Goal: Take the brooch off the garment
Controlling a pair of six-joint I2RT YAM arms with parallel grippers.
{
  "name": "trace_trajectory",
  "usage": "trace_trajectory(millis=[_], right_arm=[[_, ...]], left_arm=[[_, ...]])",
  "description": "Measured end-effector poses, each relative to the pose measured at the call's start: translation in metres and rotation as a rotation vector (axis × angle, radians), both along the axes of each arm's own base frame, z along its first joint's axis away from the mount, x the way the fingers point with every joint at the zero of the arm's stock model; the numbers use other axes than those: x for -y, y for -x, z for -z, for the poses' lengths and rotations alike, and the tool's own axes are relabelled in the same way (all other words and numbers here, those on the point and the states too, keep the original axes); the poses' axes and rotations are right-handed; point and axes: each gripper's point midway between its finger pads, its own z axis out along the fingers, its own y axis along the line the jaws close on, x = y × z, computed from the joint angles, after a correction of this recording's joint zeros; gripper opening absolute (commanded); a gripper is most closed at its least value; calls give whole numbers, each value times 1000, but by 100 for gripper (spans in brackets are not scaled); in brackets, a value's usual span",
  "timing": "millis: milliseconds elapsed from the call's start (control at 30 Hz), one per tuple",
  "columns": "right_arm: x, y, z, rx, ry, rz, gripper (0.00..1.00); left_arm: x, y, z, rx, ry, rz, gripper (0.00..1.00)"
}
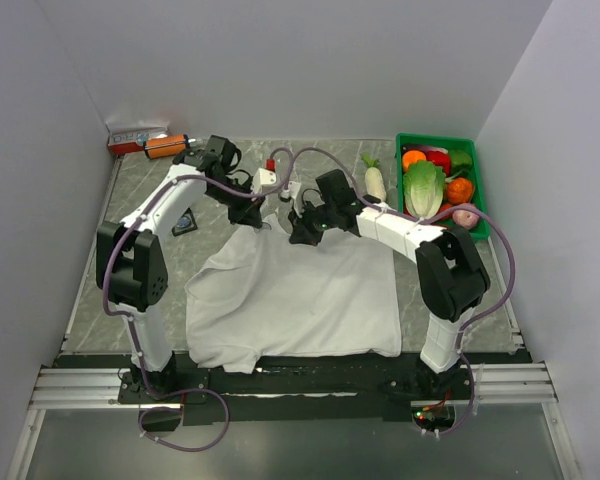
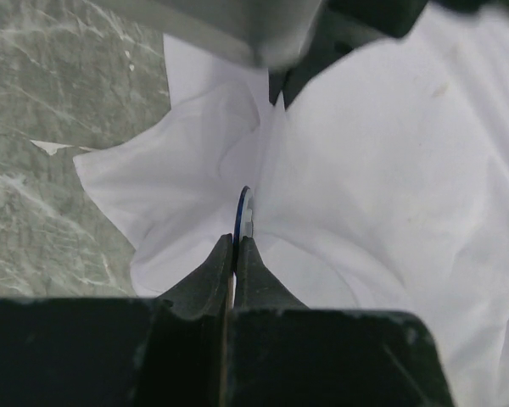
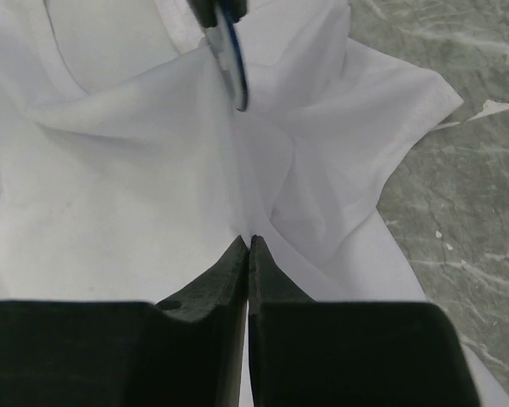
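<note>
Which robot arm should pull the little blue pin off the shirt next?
Left. The left gripper is shut on the edge of the brooch, so it can pull it away. The right gripper only pinches the shirt nearby, which holds the cloth back.

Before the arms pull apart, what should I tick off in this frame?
1. Left gripper shut on the brooch, on its rim: ok.
2. Right gripper pinching the garment near the brooch: ok.
3. Brooch detached from the cloth: cannot tell, fabric bunches against it.
4. Clasp state: cannot tell, hidden.
5. Rest of the garment lying on the table: ok.
</note>
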Motion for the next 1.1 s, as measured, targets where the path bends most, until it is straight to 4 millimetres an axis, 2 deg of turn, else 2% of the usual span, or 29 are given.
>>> trace_trajectory(millis=[167,233,267,300,367,400,467,600,767,833,967,1100], right_arm=[[8,1,1,-24,1,34,7],[12,0,3,-30,3,44,11],[13,0,4,-35,4,48,17],[13,0,4,-35,4,49,31],[14,-1,5,-39,10,62,41],[15,-2,5,-39,13,70,50],[16,-2,3,-44,10,78,55],[20,-1,-15,-39,-30,76,61],[18,9,-47,-49,-113,51,67],[14,13,-53,-74,-143,46,68],[9,20,-53,-149,-190,62,70],[7,30,-43,-232,-220,80,70]], left_arm=[[-1,7,17,51,-82,81,1],[-1,10,22,58,-106,100,1],[-1,10,23,62,-113,104,1],[-1,10,23,66,-118,107,1],[-4,11,22,59,-135,106,1],[-5,11,21,53,-142,106,1],[-4,11,15,27,-151,109,1],[5,5,8,-29,-125,95,1],[9,28,27,-221,-107,71,1],[9,37,35,-290,-105,60,1],[10,51,43,-411,-73,27,1],[11,60,43,-524,-14,-17,1]])
